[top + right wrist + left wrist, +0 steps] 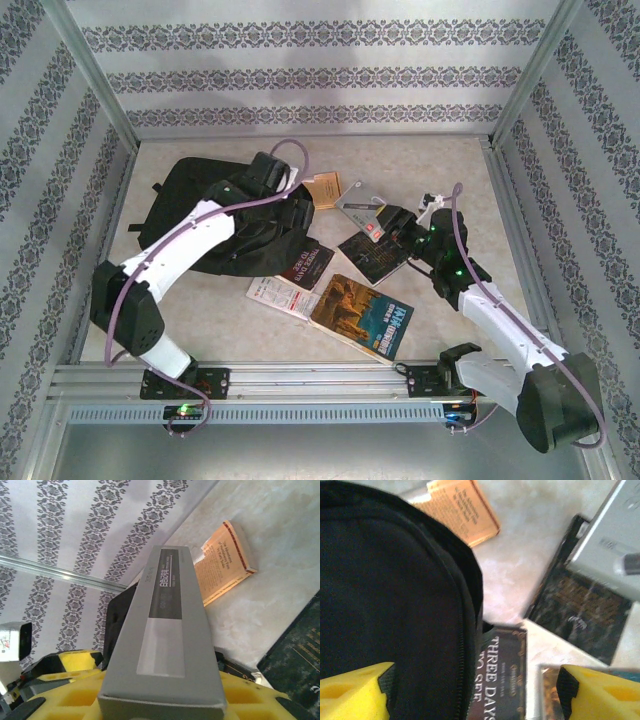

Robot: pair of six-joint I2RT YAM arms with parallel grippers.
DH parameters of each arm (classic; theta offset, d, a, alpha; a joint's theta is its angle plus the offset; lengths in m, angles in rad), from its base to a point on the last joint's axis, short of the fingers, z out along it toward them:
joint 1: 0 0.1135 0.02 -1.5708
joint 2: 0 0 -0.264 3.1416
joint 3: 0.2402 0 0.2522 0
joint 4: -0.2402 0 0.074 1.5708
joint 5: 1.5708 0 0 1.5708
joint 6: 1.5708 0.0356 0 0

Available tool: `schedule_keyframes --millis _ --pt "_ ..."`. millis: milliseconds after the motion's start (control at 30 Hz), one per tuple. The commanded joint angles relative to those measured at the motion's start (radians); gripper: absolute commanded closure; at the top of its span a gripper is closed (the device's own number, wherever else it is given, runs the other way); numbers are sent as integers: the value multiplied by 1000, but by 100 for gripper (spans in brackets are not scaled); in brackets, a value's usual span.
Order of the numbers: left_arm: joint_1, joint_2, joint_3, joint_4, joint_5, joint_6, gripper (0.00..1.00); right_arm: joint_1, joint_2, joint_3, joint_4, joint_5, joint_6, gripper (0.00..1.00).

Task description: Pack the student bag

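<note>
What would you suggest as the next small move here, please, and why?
Probably carry the grey book toward the student bag: the right gripper is shut on it, tilted upward, while the left gripper hangs open over the bag's zip edge, gripping nothing.

Scattered books [365, 315] crowd the middle beside the student bag [185, 195]; the table [420, 160] has a bare far strip.

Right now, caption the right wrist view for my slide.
Right pincer grips a grey book end-on, orange book on the table beyond.

Top view high, looking down. Wrist views close, sharing orange book [465, 510].
</note>
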State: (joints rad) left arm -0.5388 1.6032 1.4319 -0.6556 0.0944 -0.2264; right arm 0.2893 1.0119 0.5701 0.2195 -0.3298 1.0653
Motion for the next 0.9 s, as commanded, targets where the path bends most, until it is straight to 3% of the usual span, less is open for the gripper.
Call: schedule_keyframes --millis 0,133,300,467,533,867 --pt "-17 26 33 -96 -105 84 19 -15 -30 -6 22 -14 -24 61" --pt "-24 56 41 -107 -127 96 29 -30 -32 -9 17 -25 -25 61" --pt "-26 74 43 -107 -152 117 51 -39 -32 -6 16 -31 -24 61" --pt "-26 48 44 -88 -179 130 90 -37 -22 13 16 -63 -45 61" --pt "-24 17 47 -75 -190 131 100 -27 -12 34 12 -90 -64 60" --pt "-20 -201 53 -22 -260 86 100 97 60 162 -8 -239 -130 59"
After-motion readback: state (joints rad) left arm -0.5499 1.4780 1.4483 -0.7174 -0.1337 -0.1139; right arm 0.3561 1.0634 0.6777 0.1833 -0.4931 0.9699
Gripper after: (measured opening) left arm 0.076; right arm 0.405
